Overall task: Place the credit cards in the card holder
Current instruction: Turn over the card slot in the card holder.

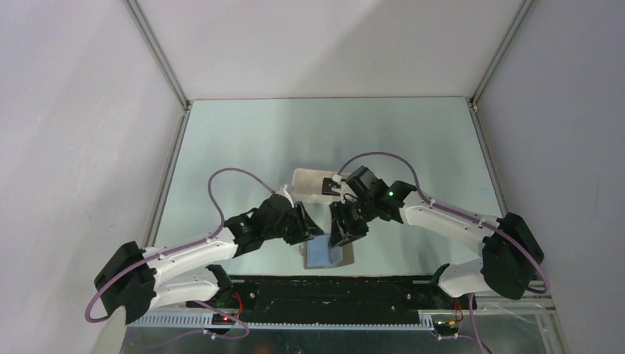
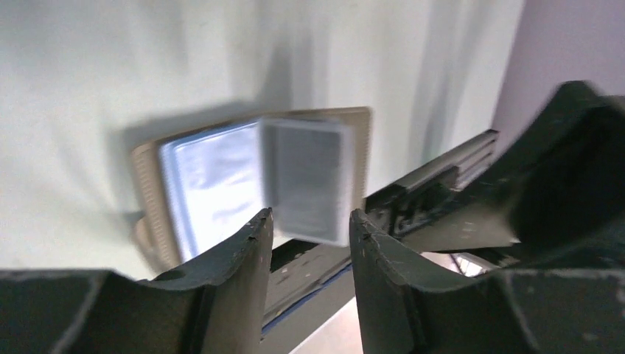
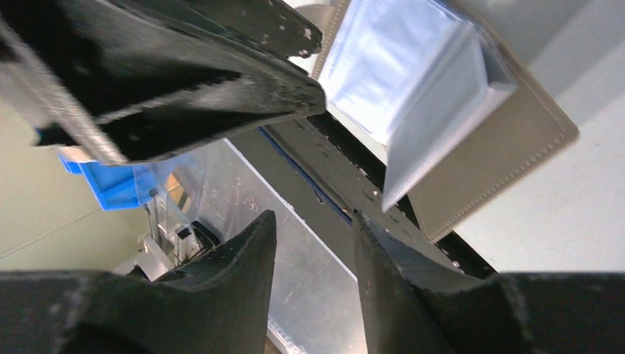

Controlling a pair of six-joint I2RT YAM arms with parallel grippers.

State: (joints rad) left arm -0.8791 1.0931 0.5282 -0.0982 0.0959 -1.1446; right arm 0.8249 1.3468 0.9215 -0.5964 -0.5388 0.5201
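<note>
The card holder (image 1: 328,256) lies open near the table's front edge, its silvery-blue sleeves facing up inside a grey-brown cover (image 3: 501,155). One clear sleeve page (image 2: 306,181) stands up from the fold. My left gripper (image 1: 315,230) hovers over the holder's left side, and in its wrist view it (image 2: 309,221) is open with nothing between the fingers. My right gripper (image 1: 340,234) hangs over the holder's right side and is also open and empty (image 3: 313,221). A black credit card is in view in the white tray.
A long white tray (image 1: 309,181) lies just behind the two grippers, partly hidden by the right wrist. The black base rail (image 1: 332,287) runs along the near edge, right in front of the holder. White walls close the table on three sides.
</note>
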